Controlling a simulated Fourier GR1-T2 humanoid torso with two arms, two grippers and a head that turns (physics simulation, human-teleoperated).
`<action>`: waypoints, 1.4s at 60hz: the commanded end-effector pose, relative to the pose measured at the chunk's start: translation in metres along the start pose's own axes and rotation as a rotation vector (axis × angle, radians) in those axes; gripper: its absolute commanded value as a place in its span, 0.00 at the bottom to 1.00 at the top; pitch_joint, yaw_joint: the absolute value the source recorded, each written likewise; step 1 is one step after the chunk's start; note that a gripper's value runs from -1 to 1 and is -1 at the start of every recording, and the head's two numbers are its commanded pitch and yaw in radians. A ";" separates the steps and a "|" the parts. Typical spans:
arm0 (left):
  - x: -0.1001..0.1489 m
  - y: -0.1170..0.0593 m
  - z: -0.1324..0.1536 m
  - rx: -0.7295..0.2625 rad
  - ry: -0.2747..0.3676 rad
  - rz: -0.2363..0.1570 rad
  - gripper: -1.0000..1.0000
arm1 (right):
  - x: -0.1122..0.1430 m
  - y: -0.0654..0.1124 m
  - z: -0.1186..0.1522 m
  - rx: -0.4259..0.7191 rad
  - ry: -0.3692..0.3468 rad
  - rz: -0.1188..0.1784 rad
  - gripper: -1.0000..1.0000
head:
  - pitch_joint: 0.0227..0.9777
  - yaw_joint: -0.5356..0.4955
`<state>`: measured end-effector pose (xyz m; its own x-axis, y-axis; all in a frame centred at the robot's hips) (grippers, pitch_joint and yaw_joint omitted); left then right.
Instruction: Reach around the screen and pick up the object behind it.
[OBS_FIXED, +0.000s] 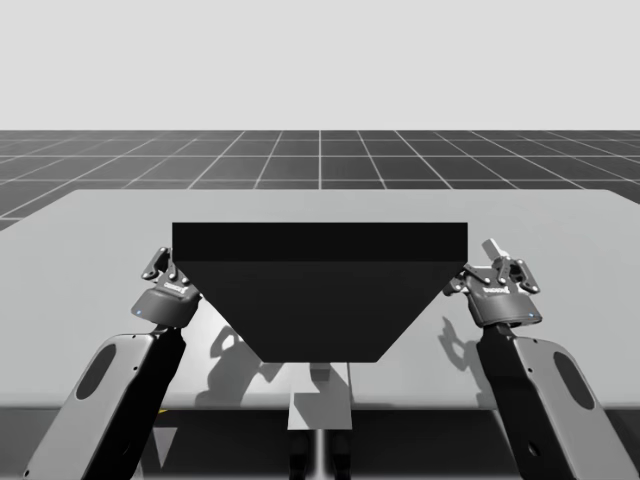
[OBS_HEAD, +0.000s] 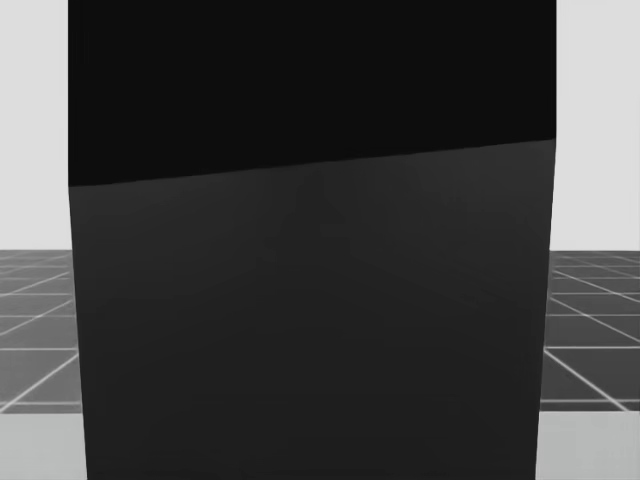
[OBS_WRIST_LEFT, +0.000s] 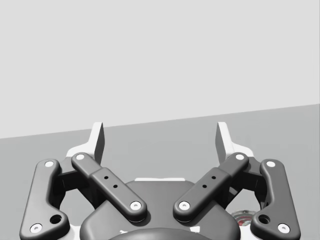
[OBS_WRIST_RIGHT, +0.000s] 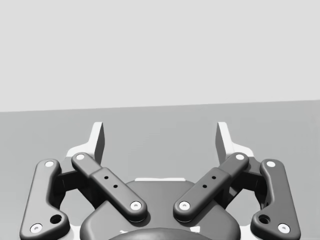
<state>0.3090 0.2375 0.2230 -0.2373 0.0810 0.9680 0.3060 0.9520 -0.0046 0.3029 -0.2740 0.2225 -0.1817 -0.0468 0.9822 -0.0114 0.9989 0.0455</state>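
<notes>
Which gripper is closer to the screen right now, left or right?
Left, narrowly. In the high view my left gripper sits right at the left edge of the screen, while my right gripper stands beside its right edge with a small gap. Both are open, holding nothing.

A pale grey tabletop (OBS_FIXED: 560, 230) spreads from 9 to 3 o'clock. Beyond it, toward 12 o'clock, a dark floor (OBS_FIXED: 320, 158) ruled with light grid lines meets a plain pale backdrop (OBS_FIXED: 320, 60).
</notes>
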 end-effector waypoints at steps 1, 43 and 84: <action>-0.001 0.000 0.000 -0.002 0.004 -0.001 0.00 | 0.000 0.001 0.002 -0.038 0.006 0.014 0.00 | 0.11 0.51; 0.013 0.009 0.042 -0.307 0.192 -0.049 0.00 | 0.015 -0.010 0.038 0.352 0.029 0.026 0.00 | 0.14 0.50; 0.000 0.037 0.061 -0.611 0.350 -0.023 0.00 | -0.017 -0.038 0.070 0.784 0.053 0.043 0.00 | 0.15 0.51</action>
<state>0.2630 0.2894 0.2129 0.0227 -0.1192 0.9926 0.7642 0.6422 0.0597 0.2421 -0.3158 0.1995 -0.1397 -0.0081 0.9902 -0.6461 0.7585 -0.0850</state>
